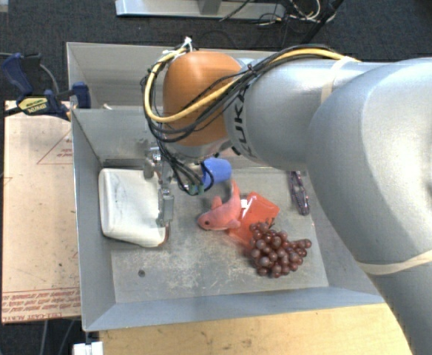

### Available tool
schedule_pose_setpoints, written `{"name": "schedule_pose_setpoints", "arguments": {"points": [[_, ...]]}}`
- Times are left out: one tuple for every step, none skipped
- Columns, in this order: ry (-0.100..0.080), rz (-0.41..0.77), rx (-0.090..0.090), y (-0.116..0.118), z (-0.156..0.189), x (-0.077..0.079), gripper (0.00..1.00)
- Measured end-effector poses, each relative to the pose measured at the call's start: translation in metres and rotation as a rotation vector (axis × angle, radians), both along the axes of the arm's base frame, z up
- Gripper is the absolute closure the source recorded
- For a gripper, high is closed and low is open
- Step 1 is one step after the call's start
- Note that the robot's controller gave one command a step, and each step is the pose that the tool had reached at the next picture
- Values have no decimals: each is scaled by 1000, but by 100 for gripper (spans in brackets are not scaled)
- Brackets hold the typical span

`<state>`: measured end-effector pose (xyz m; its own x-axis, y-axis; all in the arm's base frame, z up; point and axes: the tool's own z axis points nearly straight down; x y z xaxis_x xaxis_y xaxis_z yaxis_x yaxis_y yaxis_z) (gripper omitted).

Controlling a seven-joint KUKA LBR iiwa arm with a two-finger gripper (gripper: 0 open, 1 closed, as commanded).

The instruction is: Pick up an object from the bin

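Dark carpet (53,13) lies behind a grey metal bin (201,302), and the robot's big silver arm (349,146) reaches in over its upper half, ending in an orange cover (194,98) looped with yellow and black cables.

I place everything from the white block (127,205), a rounded slab that is the largest thing in the bin and lies flat against the bin's left wall. The hand (163,224) hangs down from under the orange cover and sits right at the block's right edge, low at the bin's floor and apparently touching the block. I cannot tell whether the hand is open or closed, nor whether it has any purchase on the block.

Well to the right of the block and a little lower lies a bunch of dark red grapes (277,251). Between the block and the grapes is a pink fish-shaped toy (222,214), with an orange piece (259,208) just behind it on the side away from the block. A small blue thing (217,171) sits to the block's upper right, close under the wrist. Farthest right of the block, beside the arm, is a slim purple thing (299,192).

As I judge it, the task is at the approach or grasp: everything rests on the bin's floor and nothing is lifted. Closing firmly on a thing, most likely the block, and raising it clear are yet to do.
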<state>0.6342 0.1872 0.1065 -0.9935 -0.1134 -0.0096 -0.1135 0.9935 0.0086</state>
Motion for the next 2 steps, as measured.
{"name": "schedule_pose_setpoints", "arguments": {"points": [[8,57,-9,-59,0,7,0],[5,6,-9,-90,9,7,0]]}}
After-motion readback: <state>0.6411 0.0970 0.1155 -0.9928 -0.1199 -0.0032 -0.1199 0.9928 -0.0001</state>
